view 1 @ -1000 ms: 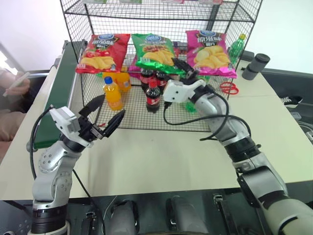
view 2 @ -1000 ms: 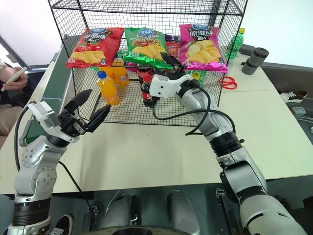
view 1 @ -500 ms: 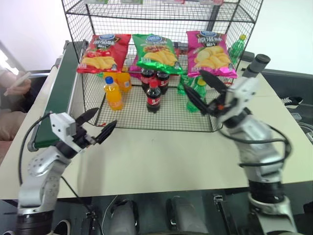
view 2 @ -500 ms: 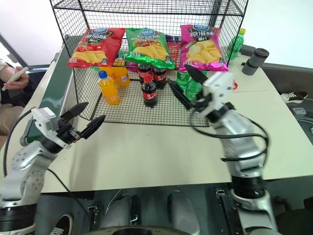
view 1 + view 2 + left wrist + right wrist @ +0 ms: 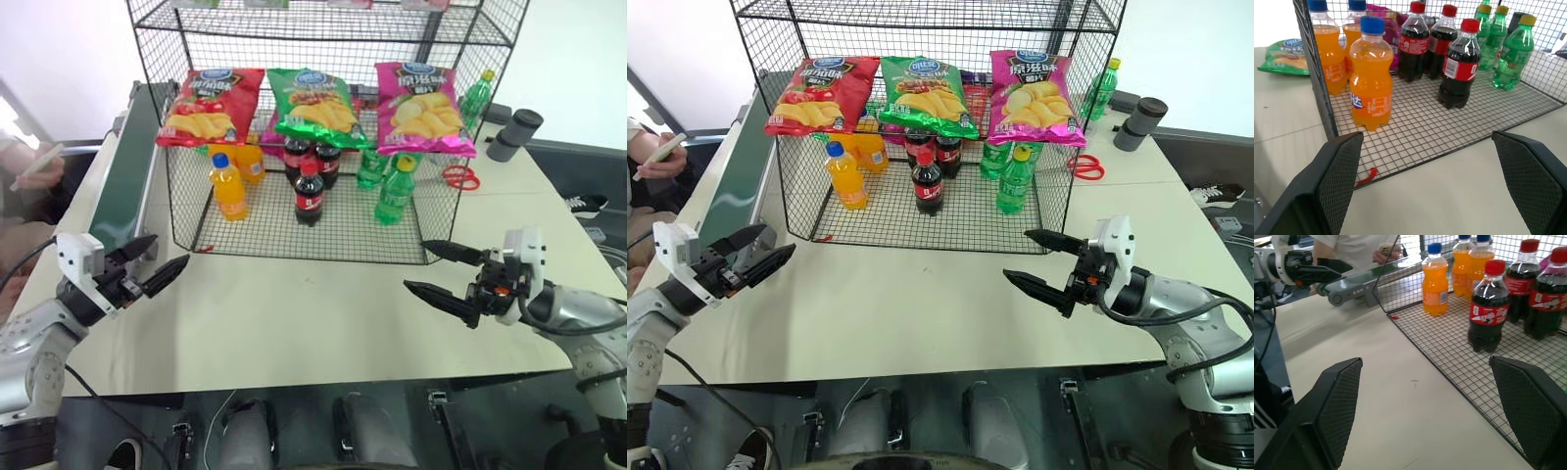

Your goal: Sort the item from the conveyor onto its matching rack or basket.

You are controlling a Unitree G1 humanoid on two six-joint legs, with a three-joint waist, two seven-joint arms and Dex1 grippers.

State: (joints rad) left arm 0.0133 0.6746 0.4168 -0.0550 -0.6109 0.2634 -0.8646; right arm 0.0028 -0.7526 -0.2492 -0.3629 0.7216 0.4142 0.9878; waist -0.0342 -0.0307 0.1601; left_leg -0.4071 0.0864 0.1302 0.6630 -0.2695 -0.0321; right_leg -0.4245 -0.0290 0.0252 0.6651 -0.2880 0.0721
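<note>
Green crisp bag [image 5: 312, 106] on rack [image 5: 294, 39], both pincers well apart, open-jawed

Right gripper [image 5: 443, 270] pulled away from rack [image 5: 294, 235]: a second ago its fingers reached into rack beside green bag [image 5: 315, 106] on shelf; now it hangs over table in front of rack's right corner, touching nothing, empty. Its jaws, partly closed before, now spread wide. Wrist rolled, fingers now pointing across table toward left gripper [image 5: 155, 264]. Left gripper moved from rack's front left corner outward and lower, toward near end of conveyor [image 5: 125, 166], jaws apart, empty. Green bag released, lying on rack shelf.
</note>
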